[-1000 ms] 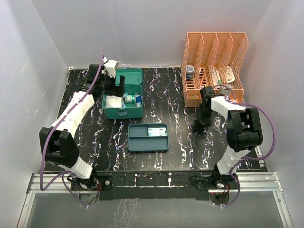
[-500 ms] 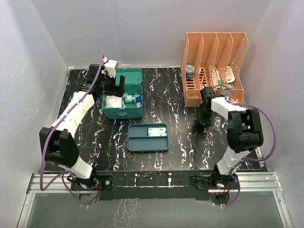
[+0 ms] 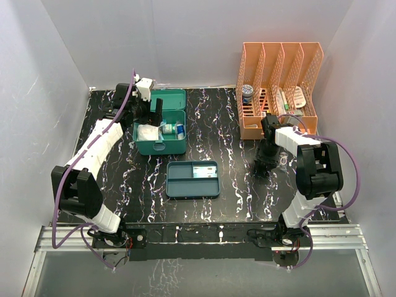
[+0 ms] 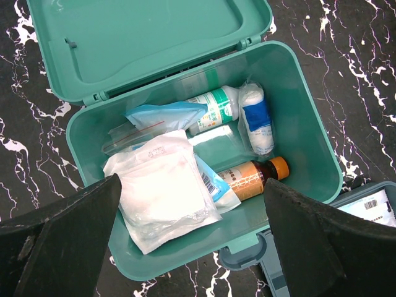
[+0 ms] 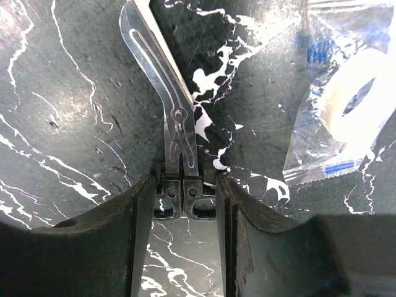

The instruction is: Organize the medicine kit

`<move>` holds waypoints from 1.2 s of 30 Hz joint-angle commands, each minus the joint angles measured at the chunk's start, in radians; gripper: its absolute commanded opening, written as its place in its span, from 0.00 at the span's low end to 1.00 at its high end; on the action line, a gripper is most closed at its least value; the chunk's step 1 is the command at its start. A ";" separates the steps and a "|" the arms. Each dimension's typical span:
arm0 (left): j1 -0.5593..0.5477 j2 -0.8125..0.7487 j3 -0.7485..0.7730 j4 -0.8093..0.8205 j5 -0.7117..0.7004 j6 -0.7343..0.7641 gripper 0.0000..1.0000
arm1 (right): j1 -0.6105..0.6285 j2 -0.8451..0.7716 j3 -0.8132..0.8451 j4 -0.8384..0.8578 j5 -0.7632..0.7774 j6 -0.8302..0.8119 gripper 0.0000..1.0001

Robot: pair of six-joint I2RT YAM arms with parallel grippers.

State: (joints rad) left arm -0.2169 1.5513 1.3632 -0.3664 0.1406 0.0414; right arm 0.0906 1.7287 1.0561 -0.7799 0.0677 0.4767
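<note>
Top external view: we log the medicine kit [image 3: 175, 148], lid [image 4: 142, 43] open, at the far left of the bench [image 3: 223, 124]. Left claw [image 4: 192, 179] hangs over it, spread wide, holding nothing. Right claw [image 5: 184, 179], well apart to the right, pinches metal scissors [image 5: 176, 124] by the handles.

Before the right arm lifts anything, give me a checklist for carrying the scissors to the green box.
1. Lid of the medicine kit open: ok.
2. Scissors handles between the fingers of the right end effector: ok.
3. Fingers clamped firmly on the handles: cannot tell.
4. Bagged tape roll outside the grasp: ok, it lies beside the scissors.
5. Way into the kit free: not ok, the left end effector hangs open over it.
6. Room left among the gauze pack and brown bottle: cannot tell.
</note>
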 commanded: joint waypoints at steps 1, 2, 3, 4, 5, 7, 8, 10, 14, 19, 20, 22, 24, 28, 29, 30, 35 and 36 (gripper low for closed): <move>0.008 -0.011 -0.001 0.006 0.001 0.002 0.99 | 0.008 0.039 -0.043 -0.061 -0.028 0.015 0.39; 0.008 -0.013 -0.001 0.006 0.001 0.002 0.99 | 0.010 0.040 -0.042 -0.061 -0.028 0.015 0.38; 0.008 -0.013 -0.001 0.006 0.000 0.003 0.99 | 0.011 0.043 -0.043 -0.059 -0.029 0.014 0.37; 0.008 -0.013 -0.002 0.006 0.000 0.003 0.99 | 0.012 0.045 -0.043 -0.059 -0.030 0.014 0.35; 0.007 -0.014 -0.003 0.006 0.000 0.004 0.99 | 0.014 0.046 -0.045 -0.058 -0.031 0.014 0.32; 0.008 -0.017 -0.005 0.006 -0.002 0.006 0.99 | 0.016 0.048 -0.051 -0.054 -0.034 0.013 0.23; 0.007 -0.017 -0.006 0.006 -0.003 0.006 0.99 | 0.017 0.049 -0.055 -0.053 -0.037 0.012 0.19; 0.008 -0.018 -0.006 0.006 -0.004 0.006 0.99 | 0.017 0.050 -0.061 -0.049 -0.041 0.011 0.09; 0.008 -0.021 -0.009 0.004 -0.006 0.006 0.99 | 0.018 0.043 -0.067 -0.051 -0.042 0.010 0.00; 0.008 -0.020 -0.007 0.003 -0.006 0.009 0.99 | 0.018 0.022 -0.042 -0.075 -0.042 0.004 0.00; 0.008 -0.018 -0.007 0.003 -0.006 0.009 0.99 | 0.019 0.019 -0.031 -0.083 -0.044 0.001 0.00; 0.009 -0.018 -0.005 0.001 -0.006 0.011 0.99 | 0.020 0.004 -0.004 -0.106 -0.044 -0.003 0.00; 0.008 -0.015 -0.004 0.000 -0.004 0.012 0.99 | 0.022 -0.019 0.039 -0.133 -0.046 -0.008 0.00; 0.007 -0.012 -0.004 0.000 -0.006 0.014 0.99 | 0.034 -0.040 0.110 -0.191 -0.045 -0.018 0.00; 0.008 -0.012 -0.002 0.000 -0.007 0.015 0.99 | 0.038 -0.046 0.121 -0.205 -0.044 -0.022 0.00; 0.008 -0.010 -0.002 0.000 -0.009 0.016 0.99 | 0.040 -0.053 0.130 -0.218 -0.044 -0.025 0.00; 0.008 -0.005 0.002 0.000 -0.009 0.017 0.99 | 0.066 -0.092 0.153 -0.269 -0.060 -0.032 0.00; 0.009 -0.003 0.003 0.000 -0.009 0.017 0.99 | 0.075 -0.101 0.157 -0.279 -0.063 -0.032 0.00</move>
State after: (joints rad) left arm -0.2169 1.5513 1.3598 -0.3660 0.1379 0.0521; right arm 0.1406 1.6939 1.1595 -0.9878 0.0196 0.4595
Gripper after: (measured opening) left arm 0.986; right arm 0.273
